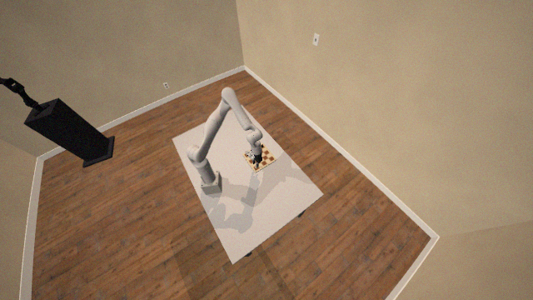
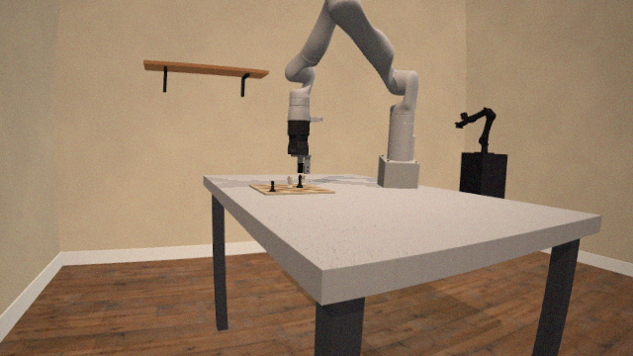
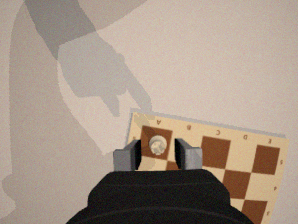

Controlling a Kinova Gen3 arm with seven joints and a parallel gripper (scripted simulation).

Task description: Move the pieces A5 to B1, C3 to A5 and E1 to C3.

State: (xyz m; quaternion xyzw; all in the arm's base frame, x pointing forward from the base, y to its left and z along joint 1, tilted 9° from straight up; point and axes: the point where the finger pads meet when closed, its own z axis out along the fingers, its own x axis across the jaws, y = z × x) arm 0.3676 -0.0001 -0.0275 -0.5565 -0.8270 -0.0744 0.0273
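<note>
A pale piece (image 3: 158, 145) stands upright on the brown A5 square in the wrist view. My gripper (image 3: 157, 149) (image 2: 304, 171) is open and empty, above the board's A5 corner, with one finger to each side of the piece as seen from above. The fingertips are above the board (image 1: 272, 159) (image 2: 323, 191) (image 3: 202, 128). In the exterior view a black piece (image 2: 272, 186) stands near the board's left part, and a taller black piece (image 2: 300, 182) stands beside a pale piece (image 2: 290, 182). C3 and the lower rows are hidden in the wrist view by the gripper body.
C5, E5 and D4 show no pieces in the wrist view. The board lies on the white table (image 1: 275, 200) (image 2: 396, 218). The arm's base (image 1: 211, 183) (image 2: 399, 172) stands on the same table, away from the board. A wall shelf (image 2: 205, 69) is behind.
</note>
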